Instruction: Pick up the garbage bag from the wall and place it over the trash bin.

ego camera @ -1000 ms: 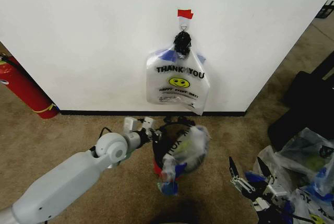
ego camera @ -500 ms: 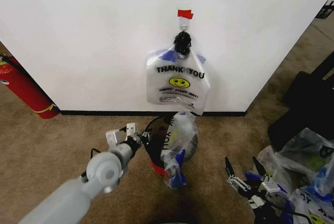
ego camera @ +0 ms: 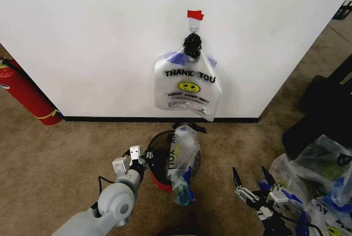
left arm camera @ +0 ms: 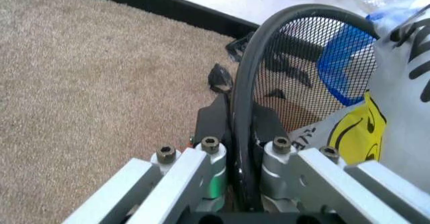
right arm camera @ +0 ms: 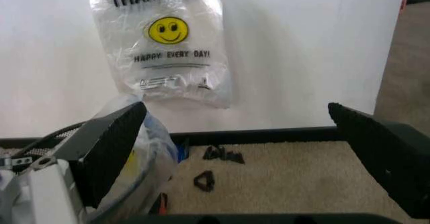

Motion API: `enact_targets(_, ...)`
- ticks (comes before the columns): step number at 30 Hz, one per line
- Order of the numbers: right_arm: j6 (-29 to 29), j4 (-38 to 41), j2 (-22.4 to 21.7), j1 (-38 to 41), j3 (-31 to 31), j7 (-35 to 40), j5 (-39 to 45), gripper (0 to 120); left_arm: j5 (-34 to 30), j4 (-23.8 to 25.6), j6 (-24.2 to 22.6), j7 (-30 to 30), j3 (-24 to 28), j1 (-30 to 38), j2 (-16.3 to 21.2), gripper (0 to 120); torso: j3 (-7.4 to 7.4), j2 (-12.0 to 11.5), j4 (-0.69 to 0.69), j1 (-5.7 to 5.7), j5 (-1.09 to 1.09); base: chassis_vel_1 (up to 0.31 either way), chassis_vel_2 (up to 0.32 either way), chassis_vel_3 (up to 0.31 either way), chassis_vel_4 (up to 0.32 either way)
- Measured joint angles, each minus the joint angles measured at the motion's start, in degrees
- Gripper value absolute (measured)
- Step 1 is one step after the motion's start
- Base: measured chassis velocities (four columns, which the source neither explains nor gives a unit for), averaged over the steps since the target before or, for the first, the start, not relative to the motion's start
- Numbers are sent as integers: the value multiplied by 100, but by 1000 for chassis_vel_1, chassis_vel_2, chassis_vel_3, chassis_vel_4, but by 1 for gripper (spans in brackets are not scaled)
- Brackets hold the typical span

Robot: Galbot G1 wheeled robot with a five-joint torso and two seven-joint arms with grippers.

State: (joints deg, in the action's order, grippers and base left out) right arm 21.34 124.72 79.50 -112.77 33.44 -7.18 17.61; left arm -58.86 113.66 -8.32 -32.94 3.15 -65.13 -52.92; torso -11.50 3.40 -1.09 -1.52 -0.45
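Where the left gripper [left arm camera: 243, 148] meets the trash bin [ego camera: 157, 159], the left wrist view shows its jaws pinching the black rim, though the fingertips are partly hidden behind that rim and the bin's base is cut off. Draped over the bin's near side, the garbage bag [ego camera: 181, 162] hangs crumpled down the outside, its print readable only in fragments, while the "THANK YOU" bag [ego camera: 188, 86] hangs from the hook [ego camera: 193, 22] on the wall [ego camera: 99, 38]. Low at the robot's right, the right gripper [ego camera: 250, 184] hovers above the carpet [ego camera: 66, 153], jaws spread, holding nothing.
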Motion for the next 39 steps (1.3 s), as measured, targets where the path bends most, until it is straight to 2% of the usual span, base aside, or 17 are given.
enact_targets(5,9,12,4,-16,-15,2,-1,100,-25,1,-135,-75,-36,35,2,10,-1,0,-3,0,-2,0,0,0,0)
enact_targets(9,10,7,-6,8,-19,6,3,100,21,194,-276,-169,-144,40,133,29,-1,0,-2,0,-2,0,0,0,0)
enact_targets(13,2,-8,-14,33,-26,10,7,100,98,345,-337,-175,-236,37,214,37,-1,0,-2,0,-2,0,0,0,0)
enact_targets(14,-15,-14,-22,52,-34,20,12,100,128,463,-388,-190,-314,48,272,44,-1,0,-1,0,-1,0,0,0,0)
enact_targets(15,-18,-15,-23,55,-35,23,12,100,138,491,-400,-195,-327,53,286,46,-1,0,-2,0,-1,0,0,0,0)
enact_targets(17,-85,-49,-51,126,-36,125,26,100,540,859,-516,-257,-402,148,429,59,-1,0,-2,0,-1,0,0,0,0)
enact_targets(19,-164,-61,-63,184,-34,256,37,100,808,1215,-720,-247,-397,193,540,66,-1,0,-2,0,-2,0,0,0,0)
enact_targets(20,-164,-61,-63,184,-34,256,37,100,808,1215,-720,-247,-397,193,540,66,-1,0,-2,0,-2,0,0,0,0)
enact_targets(22,-235,-72,-67,229,-36,353,50,100,903,1517,-1037,-201,-354,248,620,72,-1,0,-1,0,-2,0,0,0,0)
enact_targets(24,-344,-97,-55,321,-53,504,53,100,1211,1994,-1647,70,-66,438,811,83,-1,0,1,0,2,0,0,0,0)
enact_targets(29,-449,-131,-2,437,-64,638,25,100,1720,2212,-2179,591,398,927,969,98,-1,0,-1,0,0,0,0,0,0)
enact_targets(31,-471,-146,7,459,-77,670,7,100,1728,2208,-2499,651,559,1204,990,100,-1,0,0,0,-3,0,0,0,0)
enact_targets(33,-479,-205,0,458,-111,705,-33,100,1625,2138,-2956,576,1039,1772,1018,100,-1,-1,0,0,-1,0,0,0,0)
enact_targets(34,-479,-205,0,458,-111,705,-33,100,1625,2138,-2956,576,1039,1772,1018,100,-1,-1,0,0,-1,0,0,0,0)
enact_targets(37,-486,-305,17,476,-116,742,-65,100,1258,2138,-3379,359,1868,2625,975,100,-1,0,-3,-1,2,0,0,0,0)
enact_targets(39,-521,-376,55,540,-111,770,-68,100,1186,2004,-3416,341,2281,2988,804,100,-1,0,-3,-1,0,0,0,0,0)
